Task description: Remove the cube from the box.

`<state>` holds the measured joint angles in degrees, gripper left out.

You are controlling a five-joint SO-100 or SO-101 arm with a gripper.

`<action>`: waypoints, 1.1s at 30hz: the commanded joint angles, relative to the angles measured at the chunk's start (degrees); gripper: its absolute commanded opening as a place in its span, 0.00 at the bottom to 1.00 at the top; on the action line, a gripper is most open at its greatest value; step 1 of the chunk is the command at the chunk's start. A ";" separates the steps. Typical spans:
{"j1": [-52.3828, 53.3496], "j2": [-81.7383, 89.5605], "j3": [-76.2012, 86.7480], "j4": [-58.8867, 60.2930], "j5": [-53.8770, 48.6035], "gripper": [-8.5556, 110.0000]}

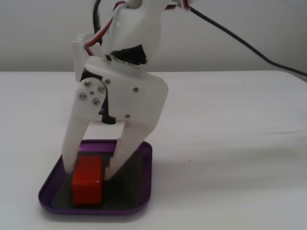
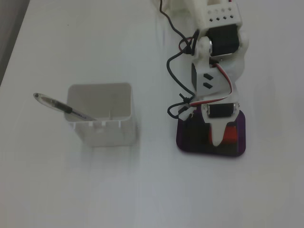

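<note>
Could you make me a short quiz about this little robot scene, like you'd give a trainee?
1. True or false: the red cube lies inside the purple tray.
2. What leans out of the white container? A) a spoon B) a pen C) a brush
3. Where do the gripper fingers stand relative to the cube?

Key
1. True; it rests on the tray's dark floor.
2. B; the pen leans over the rim on the left in the fixed view from above.
3. One on each side of it, tips down in the tray; whether they squeeze it yet is unclear.
</note>
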<state>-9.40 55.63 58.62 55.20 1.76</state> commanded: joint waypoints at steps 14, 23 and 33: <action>-0.53 4.92 -7.29 8.96 0.35 0.07; -0.53 17.40 -17.31 22.85 -0.09 0.07; 0.35 27.07 -3.16 32.43 0.44 0.07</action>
<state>-9.32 76.73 49.66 86.92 1.93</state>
